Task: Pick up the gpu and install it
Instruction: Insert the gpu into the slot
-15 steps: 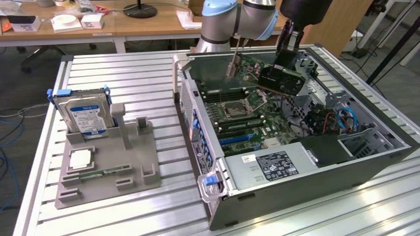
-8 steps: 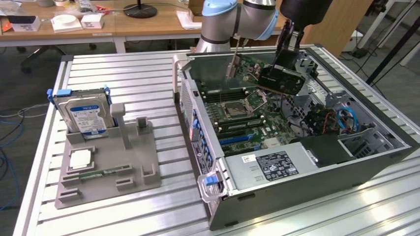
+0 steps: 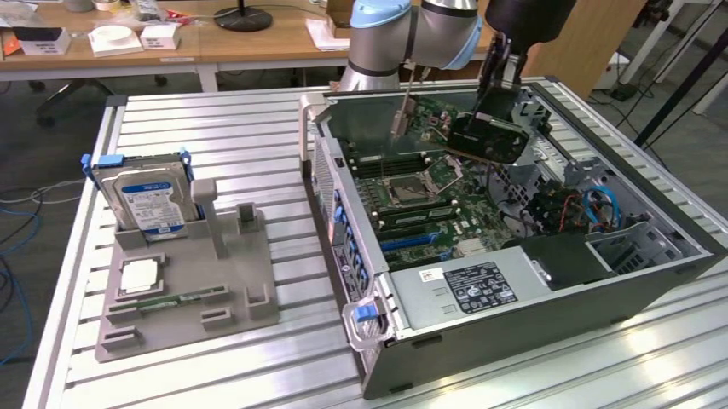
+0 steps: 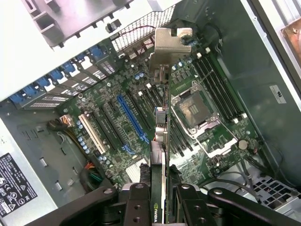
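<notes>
Gripper hung above the open case, fingers closed narrow on the gpu, clamping the card by its upper edge, one finger on each face

gpu was in the air over the case's open side, above the motherboard, tilted in the exterior view, black cooler face toward the camera, apart from the board and not seated in any slot

In the wrist view the card was seen edge-on, silver bracket at the end away from the fingers, pointing at the case's rear slot wall; card edge lay over the board between the blue slot and the CPU socket

Case lay on its side on the slatted metal table, side panel off, labelled power supply inside at the case end away from the gpu

Beside the case, on the exterior view's left of it, stood a grey holder with a hard drive upright in it, a square chip and a memory stick lying flat on it, all apart from the case
</notes>
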Controlling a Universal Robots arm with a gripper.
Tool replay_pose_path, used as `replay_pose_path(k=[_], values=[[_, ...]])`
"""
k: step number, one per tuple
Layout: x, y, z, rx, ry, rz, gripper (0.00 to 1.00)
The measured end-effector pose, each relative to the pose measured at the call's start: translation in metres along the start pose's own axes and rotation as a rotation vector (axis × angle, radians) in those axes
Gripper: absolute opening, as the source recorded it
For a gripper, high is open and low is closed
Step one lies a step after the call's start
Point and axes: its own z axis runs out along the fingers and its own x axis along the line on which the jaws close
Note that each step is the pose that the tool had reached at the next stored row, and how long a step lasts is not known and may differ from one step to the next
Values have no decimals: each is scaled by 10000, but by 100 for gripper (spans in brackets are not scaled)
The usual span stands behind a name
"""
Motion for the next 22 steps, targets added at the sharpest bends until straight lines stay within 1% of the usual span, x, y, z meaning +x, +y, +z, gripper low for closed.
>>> replay_pose_path(k=[6, 11, 17, 22], values=[[0, 0, 0, -7, 8, -333, 26], [-1, -1, 0, 8, -1, -706, 26], [-1, -1, 0, 53, -25, -1337, 26], [-1, -3, 0, 42, -11, -1983, 26]])
